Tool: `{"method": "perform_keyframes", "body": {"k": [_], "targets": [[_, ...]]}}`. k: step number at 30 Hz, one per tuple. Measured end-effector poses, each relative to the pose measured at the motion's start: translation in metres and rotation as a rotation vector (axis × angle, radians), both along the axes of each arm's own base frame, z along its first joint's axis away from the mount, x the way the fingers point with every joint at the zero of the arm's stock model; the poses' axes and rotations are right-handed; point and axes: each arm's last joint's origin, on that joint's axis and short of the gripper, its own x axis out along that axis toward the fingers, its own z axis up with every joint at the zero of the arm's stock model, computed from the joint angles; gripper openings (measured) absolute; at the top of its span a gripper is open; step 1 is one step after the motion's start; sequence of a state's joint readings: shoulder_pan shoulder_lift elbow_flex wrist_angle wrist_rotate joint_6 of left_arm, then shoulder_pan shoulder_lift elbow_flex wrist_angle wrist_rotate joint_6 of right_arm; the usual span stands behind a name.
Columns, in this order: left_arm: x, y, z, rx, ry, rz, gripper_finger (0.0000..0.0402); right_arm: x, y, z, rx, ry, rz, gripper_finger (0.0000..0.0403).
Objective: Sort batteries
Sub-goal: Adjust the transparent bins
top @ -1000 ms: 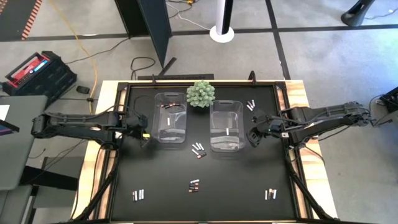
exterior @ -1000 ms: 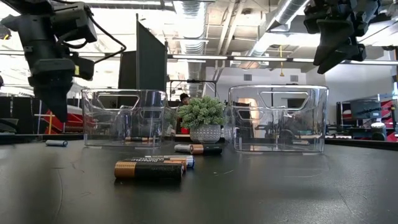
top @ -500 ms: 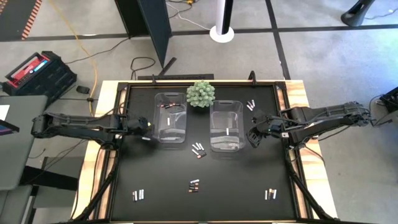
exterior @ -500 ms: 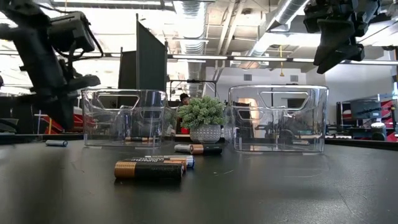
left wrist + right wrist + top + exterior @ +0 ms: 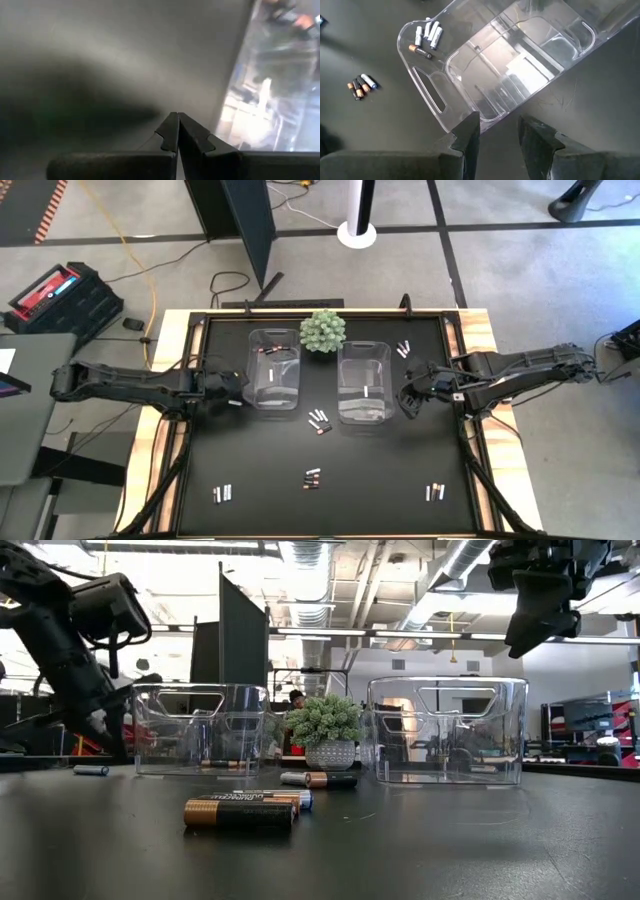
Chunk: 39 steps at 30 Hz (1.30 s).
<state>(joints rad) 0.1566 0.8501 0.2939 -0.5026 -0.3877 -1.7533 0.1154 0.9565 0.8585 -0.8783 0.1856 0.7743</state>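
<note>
A: What room is showing on the black surface point(image 5: 380, 490)?

B: A wide bare strip is lying across the near half, broken only by three small clusters of batteries: one at the near left point(image 5: 222, 494), one at near centre point(image 5: 312, 478), one at the near right point(image 5: 434, 492). Another cluster is sitting between the bins' near ends point(image 5: 319, 421), and pale ones are lying by the far right edge point(image 5: 403, 349).

A: And the bins?

B: The left clear bin point(image 5: 274, 368) is holding two dark cells at its far end and a pale one farther in. The right clear bin point(image 5: 363, 382) is holding one pale cell. The green plant point(image 5: 322, 330) is standing between their far ends.

A: The claws?

B: The left claw point(image 5: 234, 391) is sitting low just beside the left bin's outer wall, fingers pressed together, gripping nothing. A lone pale cell point(image 5: 90, 770) is lying nearby. The right claw point(image 5: 406, 401) is hanging beside the right bin's outer wall, fingers parted, empty.
</note>
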Motion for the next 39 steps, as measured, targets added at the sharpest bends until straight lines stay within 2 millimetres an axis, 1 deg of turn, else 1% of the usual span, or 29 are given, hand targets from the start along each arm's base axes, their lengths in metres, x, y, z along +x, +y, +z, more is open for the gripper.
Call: {"method": "perform_keyframes", "body": {"k": [4,8,10,17,21,24,29,34,39], "targets": [[0.0,-0.003,-0.002,-0.103,-0.013,-0.052,0.0,0.0,0.0,0.0,-0.022,0.004,0.031,0.0147],[0.002,-0.011,-0.003,-0.258,-0.041,-0.143,0.0,0.0,0.0,0.0,-0.044,0.009,0.063,0.0147],[0.003,-0.014,-0.001,-0.292,-0.045,-0.15,0.0,0.0,0.0,0.0,-0.056,0.012,0.081,0.0147],[0.002,-0.016,0.013,-0.237,0.022,-0.084,0.0,0.0,0.0,0.0,-0.075,0.016,0.108,0.0147],[0.006,-0.012,0.025,-0.125,0.02,-0.083,0.0,0.0,0.0,0.0,-0.08,0.017,0.114,0.0147],[0.011,-0.01,0.038,-0.022,0.017,-0.117,0.0,0.0,0.0,0.0,-0.083,0.018,0.119,0.0147],[0.02,-0.007,0.067,0.137,0.005,-0.181,0.0,0.0,0.0,0.0,-0.083,0.018,0.12,0.0147],[0.026,-0.004,0.105,0.288,0.022,-0.265,0.0,0.0,0.0,0.0,-0.083,0.018,0.12,0.0147],[0.032,-0.009,0.146,0.413,0.009,-0.46,0.0,0.0,0.0,0.0,-0.083,0.018,0.119,0.0147]]}}
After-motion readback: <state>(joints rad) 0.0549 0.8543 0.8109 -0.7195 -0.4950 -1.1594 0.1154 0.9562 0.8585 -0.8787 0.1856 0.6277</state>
